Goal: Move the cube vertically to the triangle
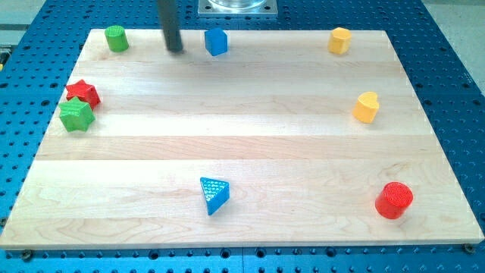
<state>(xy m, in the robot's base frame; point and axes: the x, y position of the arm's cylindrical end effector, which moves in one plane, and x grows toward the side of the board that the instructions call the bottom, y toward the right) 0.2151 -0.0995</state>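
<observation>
A blue cube [216, 42] sits near the view's top edge of the wooden board [250, 144], a little left of centre. A blue triangle [214, 195] lies near the view's bottom, almost straight below the cube. My tip [175, 50] is the lower end of the dark rod at the view's top. It stands just left of the blue cube, with a small gap between them.
A green cylinder [116, 38] stands at the top left. A red star [82, 93] and a green star [76, 115] touch at the left edge. A yellow block [339, 40] is at the top right, a yellow heart [366, 108] at the right, a red cylinder [394, 200] at the bottom right.
</observation>
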